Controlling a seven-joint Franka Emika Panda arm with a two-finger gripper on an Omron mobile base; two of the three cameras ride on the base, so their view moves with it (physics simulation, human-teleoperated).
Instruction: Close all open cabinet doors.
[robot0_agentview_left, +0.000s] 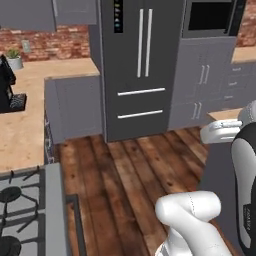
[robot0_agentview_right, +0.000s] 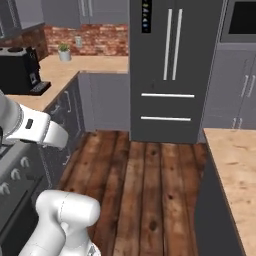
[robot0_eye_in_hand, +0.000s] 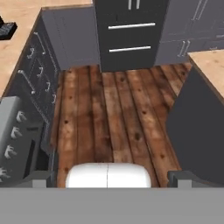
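Evidently we stand far from the upper cabinet doors (robot0_agentview_right: 85, 10); whether any hangs open we cannot tell, but the gripper (robot0_eye_in_hand: 108, 181) is parted.

A dark grey refrigerator (robot0_agentview_left: 141, 70) stands across a wooden plank floor (robot0_agentview_left: 135, 180). Upper cabinet doors (robot0_agentview_left: 50, 12) appear closed, though cropped. A stove (robot0_agentview_left: 25, 215) sits lower left, a coffee machine (robot0_agentview_left: 9, 85) on the counter (robot0_agentview_left: 35, 100).
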